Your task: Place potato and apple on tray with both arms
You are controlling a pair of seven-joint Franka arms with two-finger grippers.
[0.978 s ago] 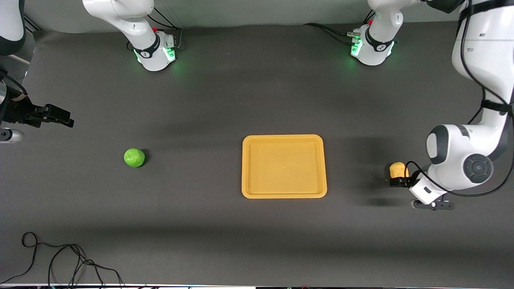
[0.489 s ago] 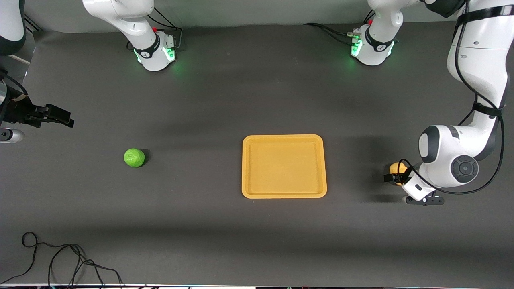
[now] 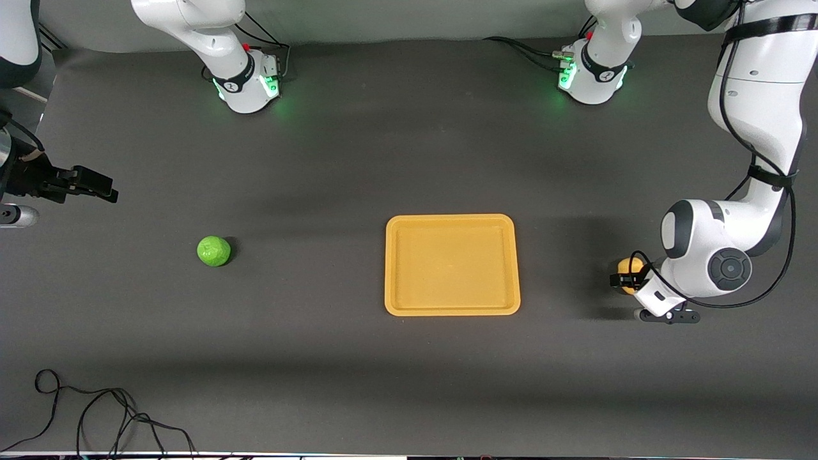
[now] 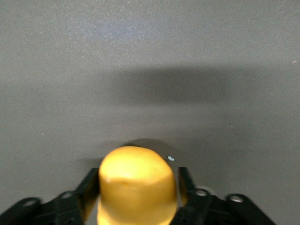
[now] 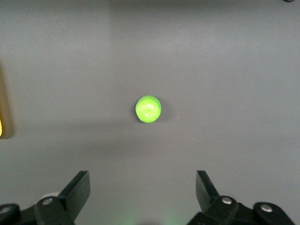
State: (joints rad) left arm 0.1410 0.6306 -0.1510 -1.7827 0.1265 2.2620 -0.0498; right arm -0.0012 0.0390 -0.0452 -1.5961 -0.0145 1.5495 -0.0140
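Potato [image 4: 137, 185] between left end effector [image 4: 137, 197] fingers, seemingly gripped, unlabelled.

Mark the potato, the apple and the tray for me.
potato [image 4: 137, 185]: left wrist view, middle of its yellow body between the left gripper's fingers.
apple [image 3: 214, 250]: front view, centre of the green ball.
tray [image 3: 452, 219]: front view, on the rim edge farthest from the camera.

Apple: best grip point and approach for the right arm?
Take the apple across its widest middle, coming straight down from above. It is a small round ball lying alone on the bare table, so any finger direction fits. The right gripper is open, with the apple ahead of its fingers.
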